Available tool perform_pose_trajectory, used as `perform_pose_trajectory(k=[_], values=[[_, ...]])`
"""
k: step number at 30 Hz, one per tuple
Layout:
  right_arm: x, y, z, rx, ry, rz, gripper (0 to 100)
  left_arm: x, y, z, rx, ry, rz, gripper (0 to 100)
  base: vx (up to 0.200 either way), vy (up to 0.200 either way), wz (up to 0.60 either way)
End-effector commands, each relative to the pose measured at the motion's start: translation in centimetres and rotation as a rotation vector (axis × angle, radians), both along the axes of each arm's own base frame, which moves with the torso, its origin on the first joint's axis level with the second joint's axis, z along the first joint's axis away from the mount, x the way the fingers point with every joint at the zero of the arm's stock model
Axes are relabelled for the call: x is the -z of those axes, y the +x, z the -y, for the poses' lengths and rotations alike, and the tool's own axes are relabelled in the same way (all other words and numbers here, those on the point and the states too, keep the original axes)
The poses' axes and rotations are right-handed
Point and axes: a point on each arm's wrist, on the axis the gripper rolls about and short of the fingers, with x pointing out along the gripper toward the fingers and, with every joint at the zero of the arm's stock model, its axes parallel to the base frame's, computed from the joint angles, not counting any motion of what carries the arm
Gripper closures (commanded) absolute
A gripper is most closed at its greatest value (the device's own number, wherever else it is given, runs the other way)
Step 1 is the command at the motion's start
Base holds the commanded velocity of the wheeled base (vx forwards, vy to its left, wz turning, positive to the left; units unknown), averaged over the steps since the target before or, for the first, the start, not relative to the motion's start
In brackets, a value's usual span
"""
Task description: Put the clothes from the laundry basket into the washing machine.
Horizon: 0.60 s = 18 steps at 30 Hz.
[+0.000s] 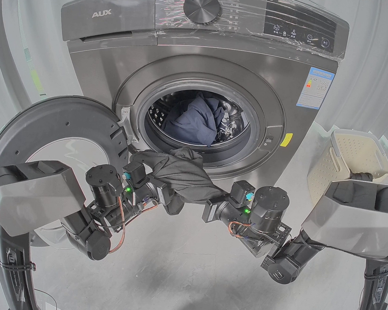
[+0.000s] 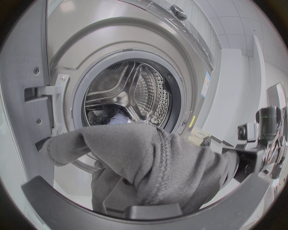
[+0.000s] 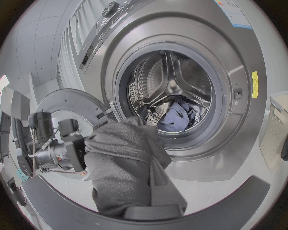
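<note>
grey garment (image 1: 182, 174) is hanging nearest the lens, bunched and stretched between the two arms. the left gripper (image 1: 161, 193) is pinching one end and the right gripper (image 1: 212, 203) is pinching the other. in each wrist view a dark finger (image 2: 153, 211) is poking out under the cloth, which is draping over the rest, so the hold is looking shallow rather than deep.

the garment is sitting just outside the drum mouth (image 1: 199, 119), at about 6 o'clock of it, with its upper fold touching or nearly touching the lower lip. it is not yet inside. navy clothes (image 1: 195, 121) are already lying in the drum, heaped toward the front.

the washing machine (image 1: 231, 49) is standing with its door (image 1: 60, 123) swung wide at 9 o'clock of the mouth, close beside the left arm. the laundry basket (image 1: 354, 152) is resting on the floor at 3 o'clock of the machine, well apart from the garment.

risks, as i am judging them:
- a loose tail is dangling below the left gripper and could catch on the lower lip, then trail out.
- if one side is letting go early, the cloth could slide to the floor.
- the left arm, pushing forward, could be knocking the door hinge.
- the front heap may be blocking a deep push.
</note>
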Motion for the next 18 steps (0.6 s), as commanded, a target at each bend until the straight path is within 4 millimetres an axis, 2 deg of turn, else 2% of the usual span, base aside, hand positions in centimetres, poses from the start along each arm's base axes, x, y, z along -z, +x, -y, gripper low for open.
perform_pose_trajectory(k=[1, 8, 9, 13, 14, 18], values=[[1.5, 0.1, -0.3, -0.005, -0.025, -0.026, 100, -1.1, -0.6, 0.1, 0.009, -0.015, 0.025, 100, 0.000, 0.000, 0.00], [1.0, -0.3, -0.5, -0.014, -0.016, -0.009, 100, -1.0, -0.6, 0.2, 0.012, -0.013, 0.021, 100, 0.000, 0.000, 0.00], [0.9, -0.4, -0.5, -0.017, -0.012, -0.007, 0, -1.1, -0.6, 0.2, 0.012, -0.013, 0.022, 100, 0.000, 0.000, 0.00], [0.2, -0.7, -0.3, -0.018, -0.004, 0.000, 0, -1.1, -0.6, 0.1, 0.010, -0.014, 0.020, 100, 0.000, 0.000, 0.00], [-1.1, -1.6, 0.8, -0.021, -0.009, 0.008, 0, -1.6, -0.7, -0.2, 0.003, -0.019, 0.031, 100, 0.000, 0.000, 0.00], [-2.8, -4.0, 3.5, -0.048, -0.041, 0.011, 0, -1.7, -0.9, -0.3, 0.005, -0.030, 0.022, 100, 0.000, 0.000, 0.00]])
